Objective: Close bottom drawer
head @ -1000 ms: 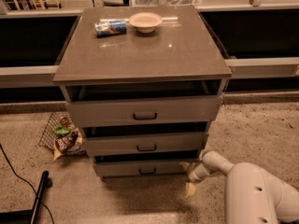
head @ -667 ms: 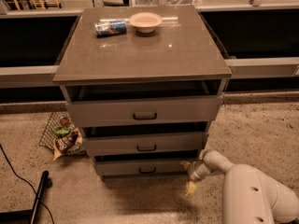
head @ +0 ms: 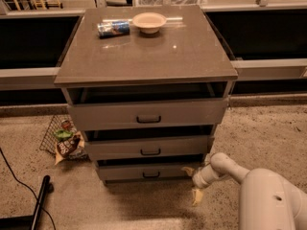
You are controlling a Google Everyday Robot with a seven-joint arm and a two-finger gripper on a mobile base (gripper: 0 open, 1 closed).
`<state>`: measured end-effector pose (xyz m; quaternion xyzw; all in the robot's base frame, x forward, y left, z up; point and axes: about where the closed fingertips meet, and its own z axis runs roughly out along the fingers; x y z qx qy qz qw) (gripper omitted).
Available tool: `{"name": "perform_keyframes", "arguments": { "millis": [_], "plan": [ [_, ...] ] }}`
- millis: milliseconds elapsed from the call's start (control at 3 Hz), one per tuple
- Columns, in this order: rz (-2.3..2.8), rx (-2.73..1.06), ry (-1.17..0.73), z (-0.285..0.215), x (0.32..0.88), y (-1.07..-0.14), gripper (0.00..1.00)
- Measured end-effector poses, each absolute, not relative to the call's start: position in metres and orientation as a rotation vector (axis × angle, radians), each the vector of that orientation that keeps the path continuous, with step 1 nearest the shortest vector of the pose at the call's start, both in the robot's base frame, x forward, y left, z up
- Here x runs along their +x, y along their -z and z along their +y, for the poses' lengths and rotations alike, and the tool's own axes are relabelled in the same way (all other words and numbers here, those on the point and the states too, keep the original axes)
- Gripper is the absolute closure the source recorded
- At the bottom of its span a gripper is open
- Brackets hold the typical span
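Note:
The grey cabinet [head: 144,56] has three drawers, all pulled out a little. The bottom drawer [head: 144,171] is the slimmest front, with a small dark pull handle [head: 151,175]. It sits just above the floor. My gripper [head: 191,182] is low at the right end of that drawer's front, on a white arm [head: 268,200] that comes in from the bottom right. Its two yellowish fingers are spread apart, the upper fingertip [head: 186,168] by the drawer's right corner and the lower one [head: 196,196] near the floor. It holds nothing.
A cream bowl [head: 149,22] and a blue can [head: 113,28] lying on its side are on the cabinet top. A wire basket with snack bags [head: 64,140] stands on the floor to the left. A black cable and pole [head: 38,202] lie at bottom left. Long grey counters run behind.
Almost nothing. My gripper stays at the right end of the bottom drawer's front, and the drawers have not visibly moved.

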<state>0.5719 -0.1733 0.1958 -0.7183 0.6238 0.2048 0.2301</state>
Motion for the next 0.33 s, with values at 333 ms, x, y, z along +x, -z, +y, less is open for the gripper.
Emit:
{"name": "perform_keyframes", "arguments": {
  "millis": [333],
  "plan": [
    [1.612, -2.078, -0.625, -0.1528, 0.5361, -0.2250, 0.00]
  ]
}}
